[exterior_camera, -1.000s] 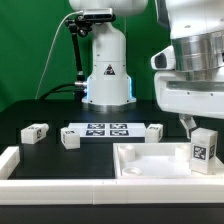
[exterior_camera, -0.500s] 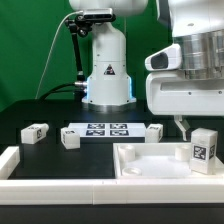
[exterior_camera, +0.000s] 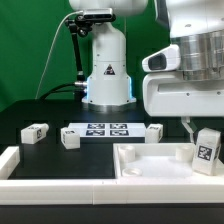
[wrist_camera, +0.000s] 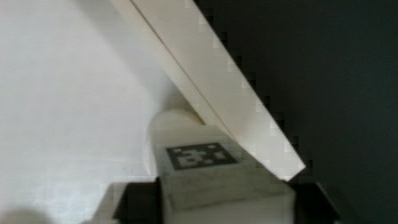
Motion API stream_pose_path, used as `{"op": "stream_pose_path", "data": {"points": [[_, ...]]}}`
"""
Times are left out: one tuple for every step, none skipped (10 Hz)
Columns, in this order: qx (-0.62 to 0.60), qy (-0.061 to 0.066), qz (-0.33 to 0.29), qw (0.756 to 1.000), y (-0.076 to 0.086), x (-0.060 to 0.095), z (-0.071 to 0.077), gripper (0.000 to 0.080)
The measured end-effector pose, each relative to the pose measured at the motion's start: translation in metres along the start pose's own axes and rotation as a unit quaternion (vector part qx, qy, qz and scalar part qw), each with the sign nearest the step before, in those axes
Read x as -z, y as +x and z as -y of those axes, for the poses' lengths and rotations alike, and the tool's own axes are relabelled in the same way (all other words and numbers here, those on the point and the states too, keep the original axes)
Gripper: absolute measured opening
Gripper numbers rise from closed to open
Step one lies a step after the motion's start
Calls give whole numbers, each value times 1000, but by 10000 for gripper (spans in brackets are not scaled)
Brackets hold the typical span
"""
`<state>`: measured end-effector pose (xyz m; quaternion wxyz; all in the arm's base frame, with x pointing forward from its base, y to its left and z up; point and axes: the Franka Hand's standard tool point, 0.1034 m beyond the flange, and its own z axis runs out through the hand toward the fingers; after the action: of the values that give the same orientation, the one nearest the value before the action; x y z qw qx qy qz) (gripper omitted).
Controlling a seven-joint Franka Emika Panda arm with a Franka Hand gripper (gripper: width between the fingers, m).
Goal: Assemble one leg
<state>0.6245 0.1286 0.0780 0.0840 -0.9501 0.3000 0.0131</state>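
Note:
My gripper (exterior_camera: pixel 200 130) is closing on one leg (exterior_camera: pixel 207 150), a small white block with a black-and-white tag. The leg is tilted and sits at the right corner of the large white square piece (exterior_camera: pixel 150 165). In the wrist view the leg (wrist_camera: pixel 201 158) lies between my two dark fingers (wrist_camera: pixel 143 205), against a raised white edge of the square piece (wrist_camera: pixel 214 80). Three more legs lie on the black table: one (exterior_camera: pixel 35 132) at the exterior view's left, one (exterior_camera: pixel 70 138) beside it, and one (exterior_camera: pixel 152 133) behind the square piece.
The marker board (exterior_camera: pixel 103 129) lies flat between the loose legs. The arm's white base (exterior_camera: pixel 105 70) stands behind it. A low white rail (exterior_camera: pixel 12 160) runs along the table's left and front edges.
The leg in my gripper has tipped from upright to tilted and shifted slightly toward the exterior view's right. The wrist has turned a little.

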Motion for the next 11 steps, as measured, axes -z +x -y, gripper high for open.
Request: {"op": "stream_pose_path", "data": {"points": [[0,0,0,1000,0,0,0,315],[0,0,0,1000,0,0,0,315],[0,0,0,1000,0,0,0,315],[-10,0,0,1000,0,0,0,315],[-16,1,0,1000,0,0,0,315],[-65,7,-2,998,1,0,-1,315],[-117,16,-5,993,2,-1,-2,317],[-190,26,-6,981,4,-1,-3,317],[-241,34,-6,970,6,-1,-4,317],[-302,42,-6,953,6,-1,-4,317],[-375,51,-11,925,7,-1,-4,317]]}}
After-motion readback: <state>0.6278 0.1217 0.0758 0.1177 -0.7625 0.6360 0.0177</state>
